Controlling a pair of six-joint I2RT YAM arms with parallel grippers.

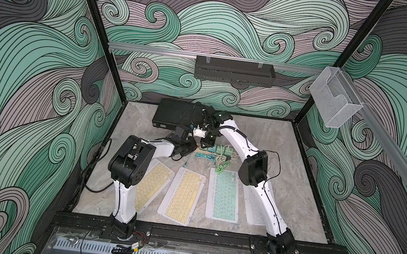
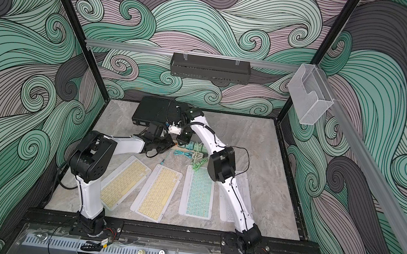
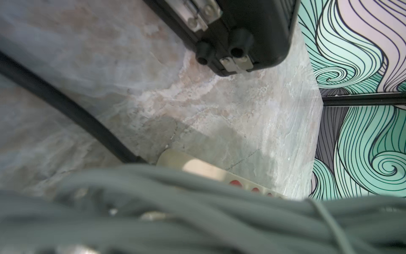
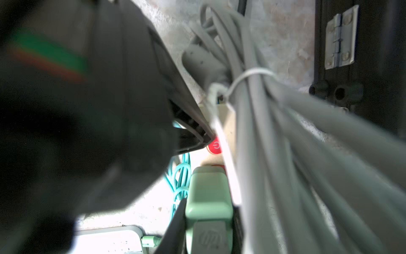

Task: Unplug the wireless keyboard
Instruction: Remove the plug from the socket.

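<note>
Unplugging step: the left jaws, clenched empty, bear on the power strip (image 4: 228, 118) by its red switch, while the right jaws grasp the green charger (image 4: 208, 198). The yellow keyboards lie on the near side of them. Next, probably, a straight upward pull.

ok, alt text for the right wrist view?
A green charger sits on a cream power strip, gripped between the right hand's dark fingers. A tied bundle of grey cable runs alongside. The blurred left hand fills the other side, its tip by the strip's red button.
</note>
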